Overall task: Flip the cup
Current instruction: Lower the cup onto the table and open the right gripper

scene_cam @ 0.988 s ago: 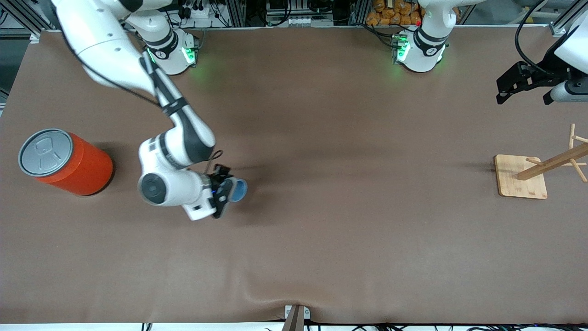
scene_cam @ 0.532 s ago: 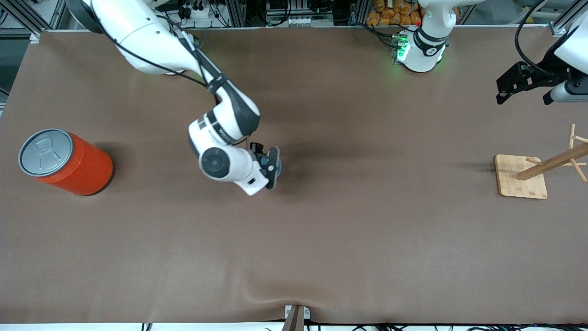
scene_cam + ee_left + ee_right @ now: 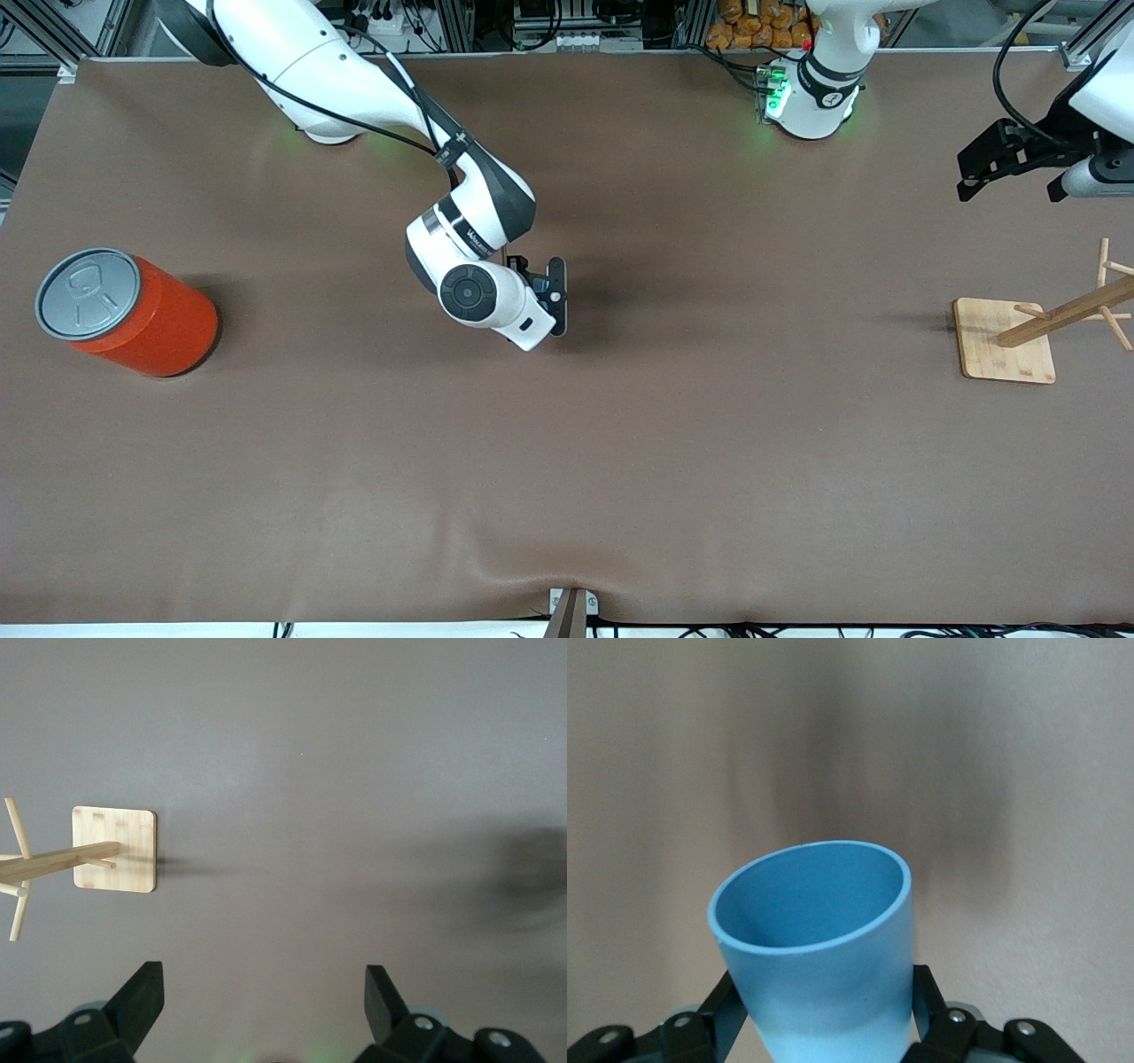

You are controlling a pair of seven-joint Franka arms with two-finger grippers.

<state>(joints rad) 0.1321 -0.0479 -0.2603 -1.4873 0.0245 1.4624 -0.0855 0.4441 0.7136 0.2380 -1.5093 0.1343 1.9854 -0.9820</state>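
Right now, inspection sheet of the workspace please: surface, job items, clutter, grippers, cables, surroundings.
Surface: brown table cover, a ripple at the edge nearest the front camera.
Job's things: blue cup held in the air, its open mouth facing the wrist camera.
Clutter: orange can with grey lid toward the right arm's end; wooden rack toward the left arm's end.
Grippers: right gripper shut on the cup over mid-table; left gripper waits, jaws open, empty, above the rack's end.
Cables: black cable runs along the right arm.
Surroundings: frame and equipment by the bases.
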